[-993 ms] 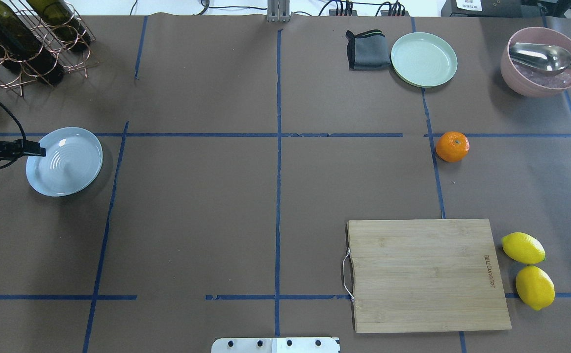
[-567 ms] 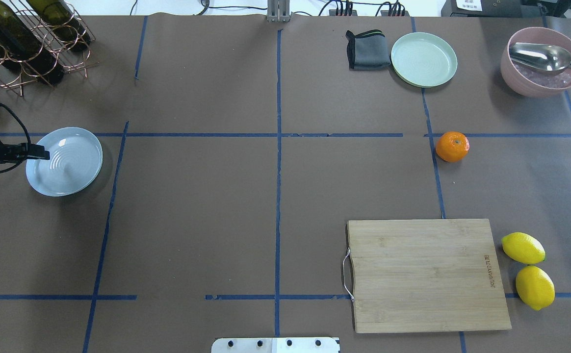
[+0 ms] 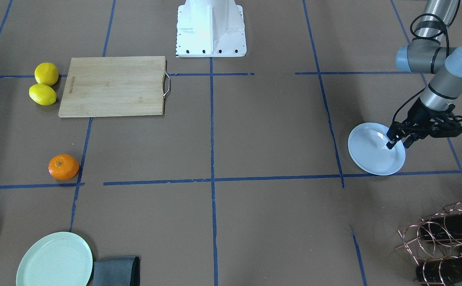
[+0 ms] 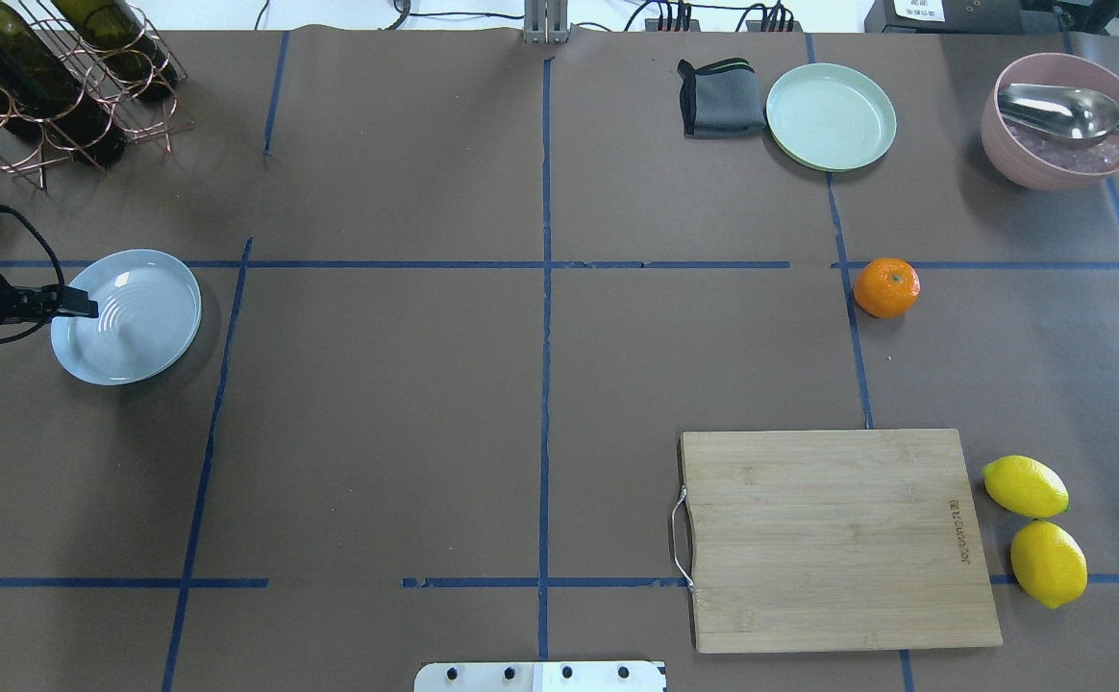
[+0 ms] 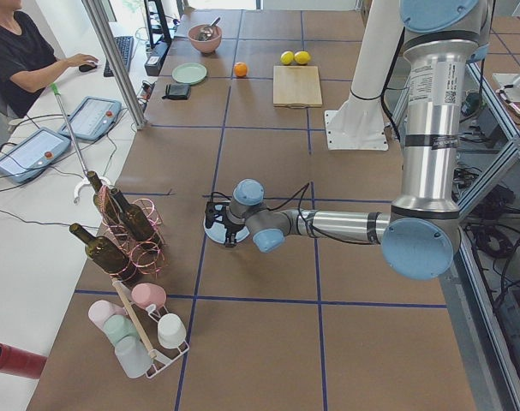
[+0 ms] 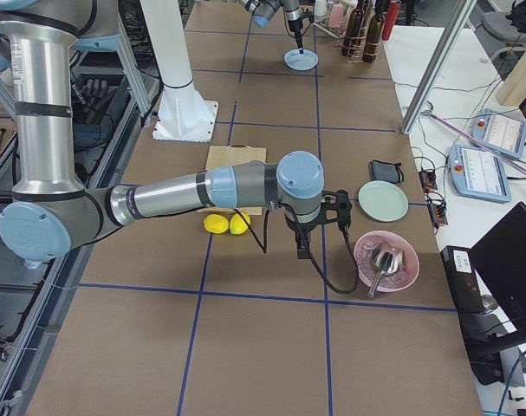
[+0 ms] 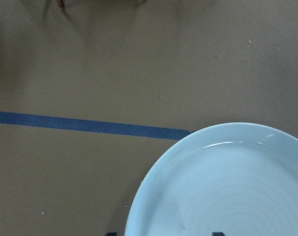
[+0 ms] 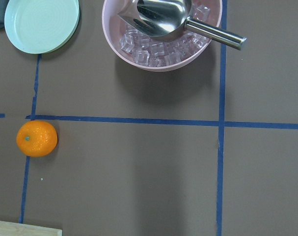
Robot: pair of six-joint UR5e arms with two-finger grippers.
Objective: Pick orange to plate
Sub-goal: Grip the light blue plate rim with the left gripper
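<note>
Two risks: the plate, far left and well apart from the orange lying by the tape on the right, could tip — the left gripper straddles its rim, jaws parted — and the orange may roll from a pinch by the right gripper, whose jaws are wide open.

bright, even light — soft shadows

Left end effector shifted slightly over plate

open table between orange and plate
</note>
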